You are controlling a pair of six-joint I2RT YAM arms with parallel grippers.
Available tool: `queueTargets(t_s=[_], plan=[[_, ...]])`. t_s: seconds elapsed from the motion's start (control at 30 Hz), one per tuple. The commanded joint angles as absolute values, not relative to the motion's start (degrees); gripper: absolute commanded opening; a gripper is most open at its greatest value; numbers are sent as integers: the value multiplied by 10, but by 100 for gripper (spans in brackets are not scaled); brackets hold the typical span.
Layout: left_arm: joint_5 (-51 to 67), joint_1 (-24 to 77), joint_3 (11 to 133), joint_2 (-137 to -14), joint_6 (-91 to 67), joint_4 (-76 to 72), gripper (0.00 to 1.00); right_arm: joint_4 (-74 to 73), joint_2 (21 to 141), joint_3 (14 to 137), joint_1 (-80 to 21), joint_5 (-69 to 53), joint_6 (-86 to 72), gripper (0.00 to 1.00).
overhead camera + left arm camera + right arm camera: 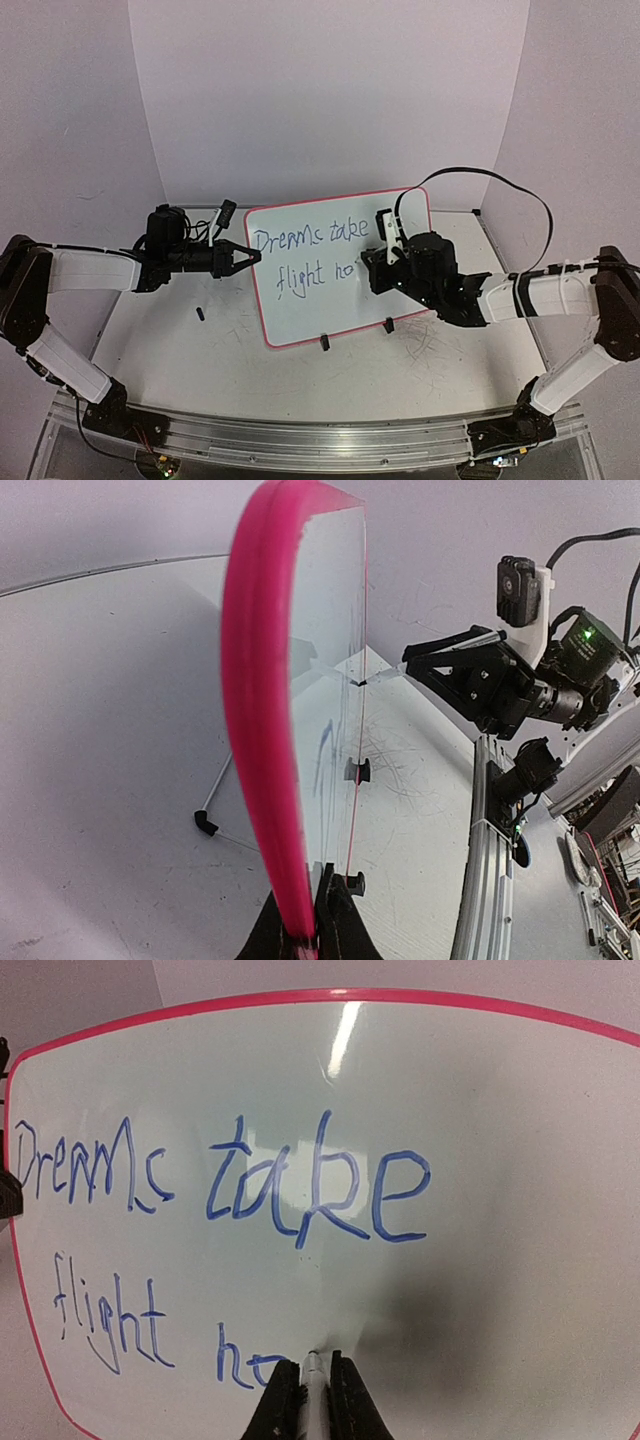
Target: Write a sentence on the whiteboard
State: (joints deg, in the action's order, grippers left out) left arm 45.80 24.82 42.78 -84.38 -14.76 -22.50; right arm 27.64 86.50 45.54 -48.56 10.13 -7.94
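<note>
at the right tool (387,254), marker (313,1388) touches whiteboard (335,305) (left tool (251,257) pinches rim (258,730)).

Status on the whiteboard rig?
Left gripper shut on whiteboard edge. Right gripper shut on marker, tip at board. Reads "Dreams take flight", next word begun. Nothing in the way.

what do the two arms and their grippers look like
The left arm and right arm both have white link covers between black joints. The left gripper and right gripper are black, with slim tapered jaws. A black cable loops from the right wrist back to its arm. Both bases sit on a silver rail.
</note>
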Motion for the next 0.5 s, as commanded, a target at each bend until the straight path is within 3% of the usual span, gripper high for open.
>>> queueTargets(t_s=[0.0, 0.47], plan=[[400, 255, 438, -850, -100, -205, 0, 298, 877, 474, -486, 103, -80, 0], [400, 255, 440, -851, -99, -204, 0, 274, 861, 438, -487, 112, -104, 0]])
